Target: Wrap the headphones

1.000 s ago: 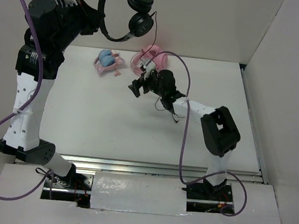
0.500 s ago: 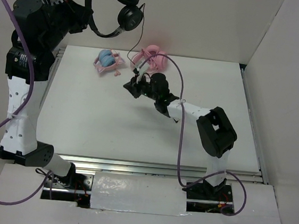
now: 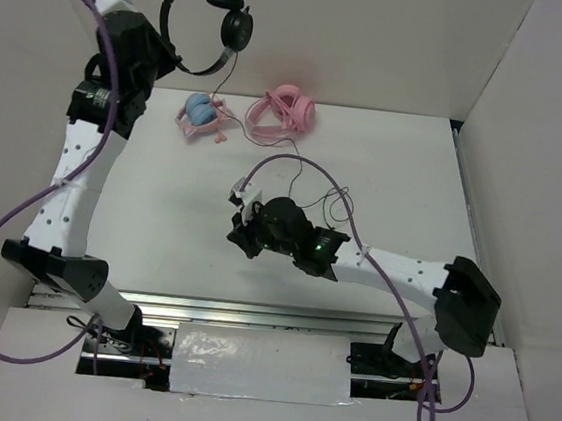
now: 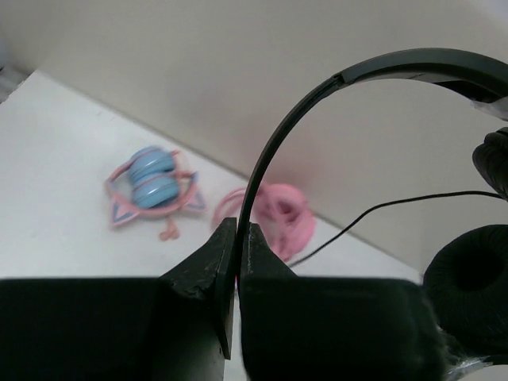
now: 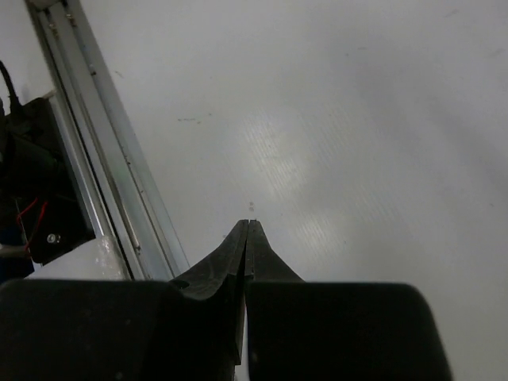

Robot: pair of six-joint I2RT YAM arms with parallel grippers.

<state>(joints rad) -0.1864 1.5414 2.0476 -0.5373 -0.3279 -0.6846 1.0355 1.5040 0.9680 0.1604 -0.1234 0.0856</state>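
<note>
Headphones (image 3: 237, 31) are up in the air, well above the back-left of the tabletop (image 3: 161, 208), close to the back wall. Left pincer (image 4: 240, 234) is closed hard on the headband (image 4: 270, 151), low on one side of the arc. Both earcups (image 4: 476, 286) hang free at the other end, and the cable (image 4: 373, 208) leaves them unobstructed.

My read on why it's held high: the cable drops straight instead of lying in a heap, and the band and cups become a fixed spool to wind onto.

The cable falls from the lower earcup toward the tabletop and passes close by the pink-blue set (image 3: 203, 114). Further on, thin black loops show just behind the right arm, mid-tabletop. I can't trace the run between those two stretches.

Right pincer (image 5: 248, 228) is low over the near-middle of the tabletop, fingers pressed flat together. Its wrist view shows only bare tabletop and the rail (image 5: 103, 159) at the near edge, with no cable visible at the tips. I can't tell whether it has the cable pinched, as the cable is too thin to rule in or out. If it does, a pull toward the near edge would put tension on the cable for winding.

Progress, as a judgement: no turns around the band or cups are visible, so the wrap itself is not yet begun.

Risks:
- The slack loops beside the right arm could snag.
- The pink set (image 3: 283, 110) lies near the cable's path and could get dragged.
</note>
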